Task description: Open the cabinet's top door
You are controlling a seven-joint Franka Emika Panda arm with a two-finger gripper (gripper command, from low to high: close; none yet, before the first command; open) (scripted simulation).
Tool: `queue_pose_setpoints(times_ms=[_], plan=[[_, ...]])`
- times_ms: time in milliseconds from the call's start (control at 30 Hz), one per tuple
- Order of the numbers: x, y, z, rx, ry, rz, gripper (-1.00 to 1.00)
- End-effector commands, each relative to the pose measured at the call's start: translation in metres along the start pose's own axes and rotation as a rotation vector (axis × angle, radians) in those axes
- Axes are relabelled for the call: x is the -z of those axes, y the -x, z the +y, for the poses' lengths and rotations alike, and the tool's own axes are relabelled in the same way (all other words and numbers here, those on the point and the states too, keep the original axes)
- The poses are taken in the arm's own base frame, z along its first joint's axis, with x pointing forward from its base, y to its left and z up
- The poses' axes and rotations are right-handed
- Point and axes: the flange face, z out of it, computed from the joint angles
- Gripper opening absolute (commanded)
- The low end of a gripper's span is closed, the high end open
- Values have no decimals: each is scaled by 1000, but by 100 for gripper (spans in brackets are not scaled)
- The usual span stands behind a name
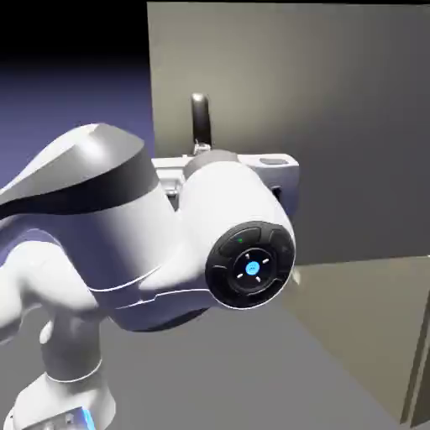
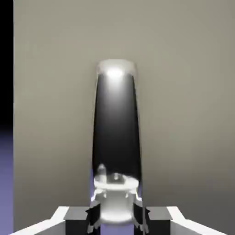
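The cabinet (image 1: 336, 126) is a big, plain beige box. It fills the right side of the exterior view and stands taller than the robot arm (image 1: 126, 235). Its front is flat and smooth. The top door (image 2: 183, 92) is a flat beige panel, and in the hand view it fills almost the whole picture. A thin strip of blue-violet shows past its left edge.

On the door is a handle (image 2: 116, 124). It is a dark, shiny bar with a rounded top, and a bright spot of light sits on its upper end. In the exterior view only the upper part of the handle pokes up above the white hand, near the door's left edge.

The gripper (image 2: 116, 206) is right at the handle. Its two small grey fingers (image 2: 94, 215) are squeezed in tight on the lower end of the dark bar, one on each side. The bar runs up between them. The big white arm hides most of the hand in the exterior view.
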Motion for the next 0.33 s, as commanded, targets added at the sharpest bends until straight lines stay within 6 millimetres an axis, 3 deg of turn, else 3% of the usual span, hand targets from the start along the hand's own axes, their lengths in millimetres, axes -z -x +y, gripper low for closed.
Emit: queue_pose_setpoints(times_ms=[0,267,300], plan=[[8,-2,2,0,-12,-13,-100],[58,-18,18,0,-103,-104,-100],[58,-18,18,0,-103,-104,100]])
